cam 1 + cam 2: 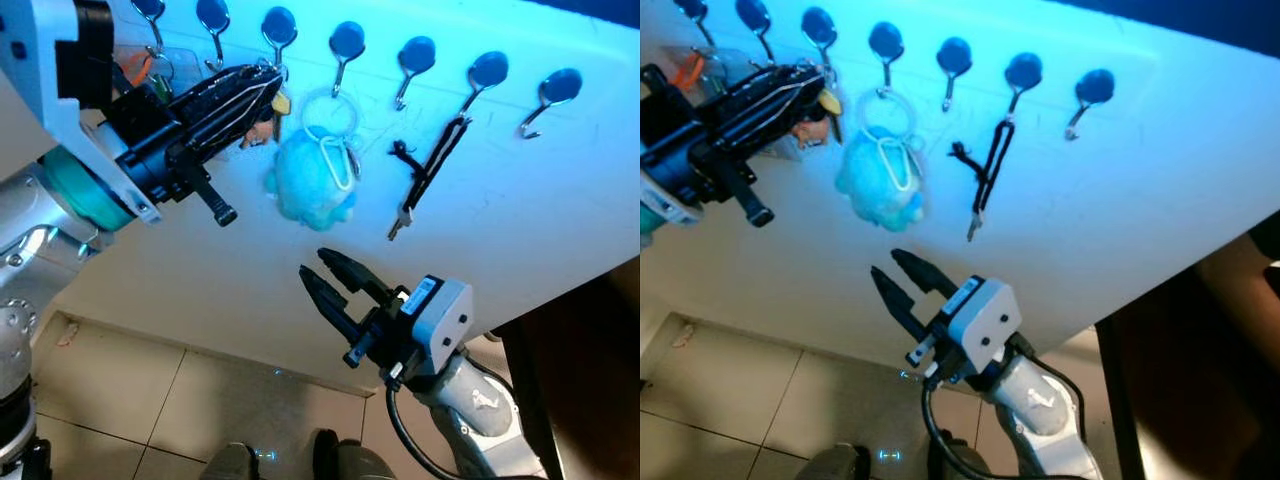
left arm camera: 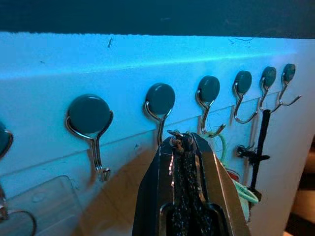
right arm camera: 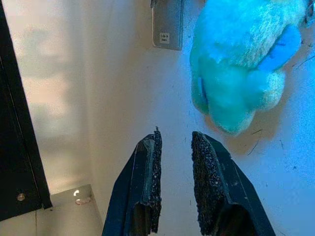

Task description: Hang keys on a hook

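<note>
I see the left gripper [image 1: 268, 85] raised against the white wall [image 1: 560, 200], its jaws closed on the keys [image 1: 279, 103], which sit at the third hook [image 1: 278, 30] of a row of dark-capped hooks. The keys are largely hidden: the head views give only a yellowish piece and a ring at the fingertips, and in the left wrist view the fingers [image 2: 189, 187] cover all but a small metal loop at their tip, just beside the hook's wire shank. I cannot tell whether the ring is over the hook or only touching it, nor make out the keys' long axis; the visible piece hangs downward below the fingertips. On the next hook hangs a blue plush toy [image 1: 312, 182] by a white loop, and further right a black strap [image 1: 428, 175] hangs slanted. The right gripper [image 1: 328, 272] hovers lower, apart from the wall, jaws narrowly parted and holding nothing, pointing up toward the toy.
</note>
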{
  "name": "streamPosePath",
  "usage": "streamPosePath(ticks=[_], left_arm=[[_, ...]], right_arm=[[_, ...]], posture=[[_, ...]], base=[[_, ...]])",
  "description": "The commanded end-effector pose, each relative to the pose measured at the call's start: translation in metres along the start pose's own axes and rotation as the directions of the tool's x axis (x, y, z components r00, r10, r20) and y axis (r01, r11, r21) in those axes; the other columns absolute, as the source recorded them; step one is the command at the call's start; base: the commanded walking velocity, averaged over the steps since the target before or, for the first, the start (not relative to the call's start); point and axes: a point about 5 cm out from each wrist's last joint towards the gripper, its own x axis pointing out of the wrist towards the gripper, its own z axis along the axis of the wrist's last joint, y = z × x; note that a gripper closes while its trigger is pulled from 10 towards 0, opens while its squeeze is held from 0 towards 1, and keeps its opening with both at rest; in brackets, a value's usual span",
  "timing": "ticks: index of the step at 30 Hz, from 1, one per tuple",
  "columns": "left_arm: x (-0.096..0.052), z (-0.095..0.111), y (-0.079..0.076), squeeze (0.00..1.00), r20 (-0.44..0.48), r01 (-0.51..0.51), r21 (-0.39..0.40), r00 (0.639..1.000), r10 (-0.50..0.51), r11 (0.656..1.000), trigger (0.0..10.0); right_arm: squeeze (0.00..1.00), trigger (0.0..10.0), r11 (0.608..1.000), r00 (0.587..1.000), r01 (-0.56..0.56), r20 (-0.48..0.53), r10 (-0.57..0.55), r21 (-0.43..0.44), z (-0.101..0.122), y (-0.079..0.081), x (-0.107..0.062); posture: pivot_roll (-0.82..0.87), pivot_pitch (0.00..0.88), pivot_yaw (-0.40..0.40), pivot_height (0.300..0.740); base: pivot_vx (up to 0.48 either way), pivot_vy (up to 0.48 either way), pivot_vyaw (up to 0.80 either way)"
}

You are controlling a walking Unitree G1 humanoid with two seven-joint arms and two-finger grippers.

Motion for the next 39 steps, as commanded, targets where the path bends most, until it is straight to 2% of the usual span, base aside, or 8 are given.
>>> streamPosePath(ticks=[1,10,18,27,31,34,35,39], left_arm=[[-0.001,-0.002,0.0,0.0,-0.008,0.001,-0.035,1.0,-0.002,0.999,10.0],[-0.002,-0.01,0.004,0.0,-0.038,-0.016,-0.157,0.999,0.01,0.987,10.0],[-0.004,-0.016,0.004,0.0,-0.056,-0.019,-0.197,0.998,0.008,0.98,10.0],[-0.011,-0.027,0.007,0.0,-0.053,-0.061,-0.321,0.998,0.047,0.945,10.0],[-0.011,-0.028,0.005,0.0,-0.061,-0.065,-0.305,0.997,0.049,0.95,10.0],[-0.01,-0.026,0.001,0.0,-0.066,-0.055,-0.255,0.997,0.04,0.965,10.0],[-0.009,-0.025,-0.001,1.0,-0.058,-0.037,-0.243,0.998,0.024,0.969,10.0],[-0.009,-0.023,-0.004,1.0,-0.045,-0.014,-0.232,0.999,0.004,0.973,10.0]], right_arm=[[0.0,10.0,1.0,1.0,-0.003,-0.013,0.003,0.007,-0.003,0.003,-0.003],[0.0,10.0,1.0,1.0,-0.006,-0.014,0.006,0.008,-0.004,0.003,-0.003],[0.0,10.0,1.0,1.0,-0.006,-0.015,0.006,0.008,-0.004,0.003,-0.003],[0.0,10.0,1.0,1.0,-0.006,-0.017,0.006,0.009,-0.005,0.003,-0.003],[0.0,10.0,1.0,1.0,-0.007,-0.018,0.007,0.009,-0.005,0.003,-0.003],[0.0,10.0,1.0,1.0,-0.008,-0.019,0.008,0.009,-0.005,0.002,-0.003],[0.0,10.0,1.0,1.0,-0.008,-0.02,0.008,0.008,-0.005,0.002,-0.003],[0.0,10.0,1.0,1.0,-0.008,-0.02,0.008,0.007,-0.005,0.002,-0.003]], posture=[[0.1,0.153,0.015,0.74],[0.1,0.145,0.014,0.74],[0.1,0.142,0.015,0.74],[0.1,0.147,0.014,0.74],[0.1,0.149,0.013,0.74],[0.1,0.15,0.011,0.74],[0.1,0.151,0.011,0.74],[0.1,0.151,0.012,0.74]], base=[[0.0,0.0,0.0],[0.0,0.0,0.0],[0.0,0.0,0.0],[0.0,0.0,0.0],[0.0,0.0,0.0],[0.0,0.0,0.0],[0.0,0.0,0.0],[0.0,0.0,0.0]])
